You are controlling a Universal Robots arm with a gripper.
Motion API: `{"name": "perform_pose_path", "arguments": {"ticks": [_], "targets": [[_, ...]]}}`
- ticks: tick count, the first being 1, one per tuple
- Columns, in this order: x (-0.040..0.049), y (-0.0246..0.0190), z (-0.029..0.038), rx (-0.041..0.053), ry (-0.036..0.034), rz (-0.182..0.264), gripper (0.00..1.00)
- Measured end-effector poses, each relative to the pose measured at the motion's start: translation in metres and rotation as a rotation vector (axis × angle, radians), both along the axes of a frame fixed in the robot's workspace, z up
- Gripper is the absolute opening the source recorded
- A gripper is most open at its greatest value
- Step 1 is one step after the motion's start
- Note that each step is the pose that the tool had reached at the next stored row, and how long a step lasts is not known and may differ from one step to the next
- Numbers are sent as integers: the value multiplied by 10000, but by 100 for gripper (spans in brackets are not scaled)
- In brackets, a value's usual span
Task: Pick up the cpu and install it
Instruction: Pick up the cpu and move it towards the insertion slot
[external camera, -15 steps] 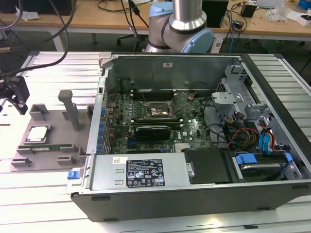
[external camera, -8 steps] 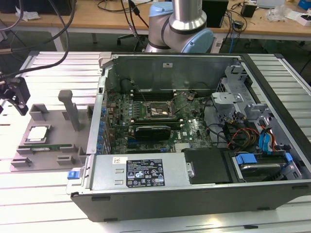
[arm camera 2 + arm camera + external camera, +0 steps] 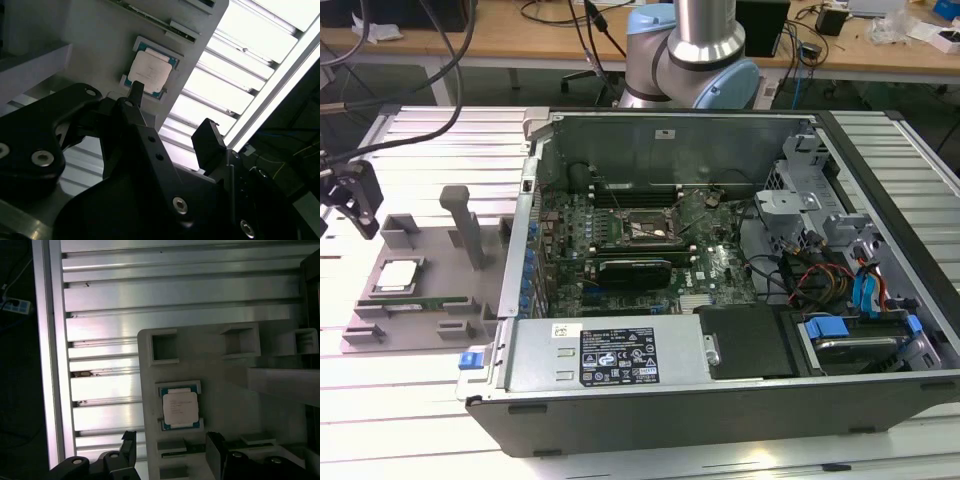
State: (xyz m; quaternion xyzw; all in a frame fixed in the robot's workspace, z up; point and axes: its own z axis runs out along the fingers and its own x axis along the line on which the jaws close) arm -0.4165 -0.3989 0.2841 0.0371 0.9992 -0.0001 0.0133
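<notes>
Black end effector (image 3: 358,205), partly cut off at the exterior view's left edge, hung part open and empty above silver-grey square cpu (image 3: 180,408) in grey plastic tray (image 3: 225,375).

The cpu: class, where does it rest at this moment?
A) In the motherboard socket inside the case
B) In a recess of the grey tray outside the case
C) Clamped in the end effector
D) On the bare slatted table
B: the cpu lies flat in a recess of the grey tray, to the exterior view's left of the computer case, while the end effector hangs open near it, holding nothing.
</notes>
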Motion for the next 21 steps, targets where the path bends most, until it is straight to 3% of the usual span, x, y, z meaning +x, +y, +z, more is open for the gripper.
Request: {"name": "perform_pose_path", "arguments": {"ticks": [17, 19, 21], "targets": [[1, 0, -70, -43, 0, -1, 66], [11, 1, -81, -99, 0, 5, 66], [37, 3, -98, -231, -2, 124, 66]]}}
